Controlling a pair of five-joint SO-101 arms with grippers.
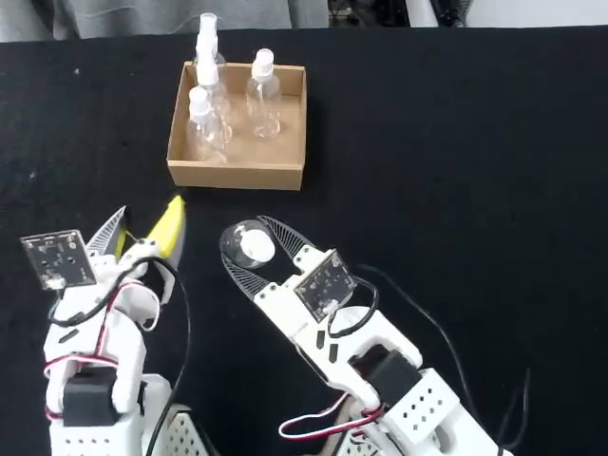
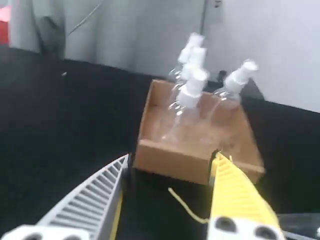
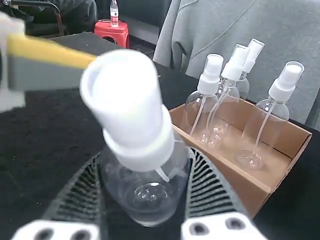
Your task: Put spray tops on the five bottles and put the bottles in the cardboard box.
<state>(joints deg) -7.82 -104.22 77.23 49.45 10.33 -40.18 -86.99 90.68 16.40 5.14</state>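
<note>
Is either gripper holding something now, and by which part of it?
The right gripper holds a clear plastic bottle with a white spray top, by its round body, below the top. The left gripper is open and holds nothing.

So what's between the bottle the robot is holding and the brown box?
Nothing: in the high view, just bare black tabletop lies between the held clear plastic spray bottle and the brown cardboard box.

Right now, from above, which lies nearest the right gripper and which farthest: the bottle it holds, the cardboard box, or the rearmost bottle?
1. Held bottle, clasped in the right gripper.
2. Cardboard box, just ahead.
3. Rearmost bottle, at the box's far left corner.
</note>
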